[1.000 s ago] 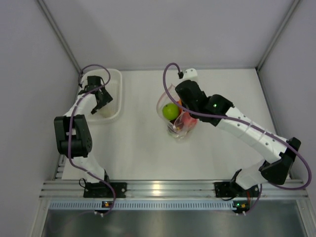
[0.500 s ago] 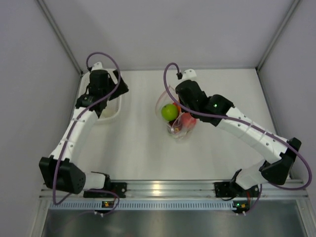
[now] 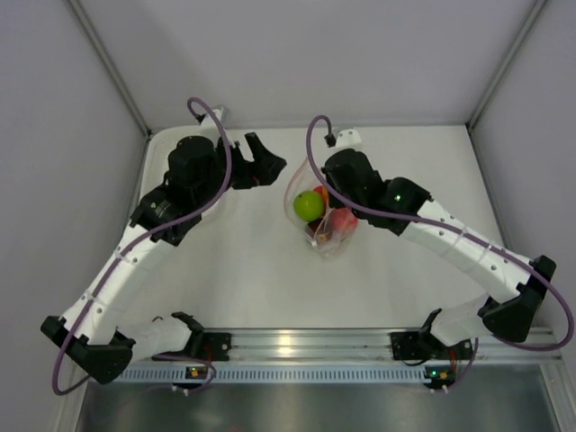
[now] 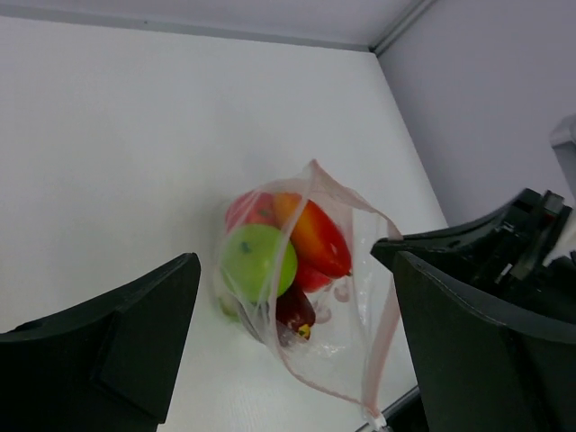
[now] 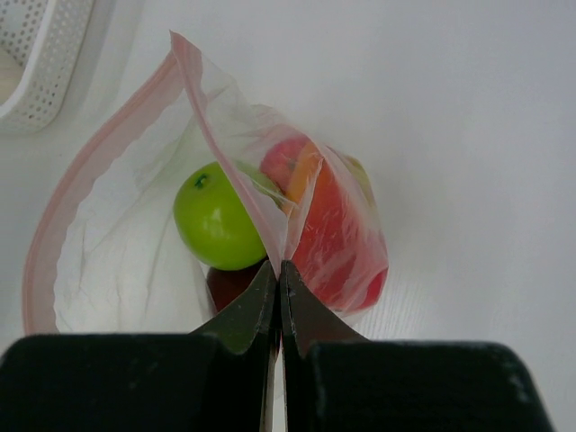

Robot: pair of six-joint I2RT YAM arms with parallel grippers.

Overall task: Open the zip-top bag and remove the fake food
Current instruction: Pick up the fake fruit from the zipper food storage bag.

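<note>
White table (image 3: pixel 243 270); crinkly zip-top bag (image 4: pixel 346 333) holds glossy fake food (image 4: pixel 270 261).

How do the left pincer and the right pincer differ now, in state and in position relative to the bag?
The left pincer is open wide and holds nothing; the right pincer is shut on the rim of the zip-top bag. The left pincer hangs beside the bag, apart from it; the right pincer touches it. Both are black and point toward the bag.
</note>
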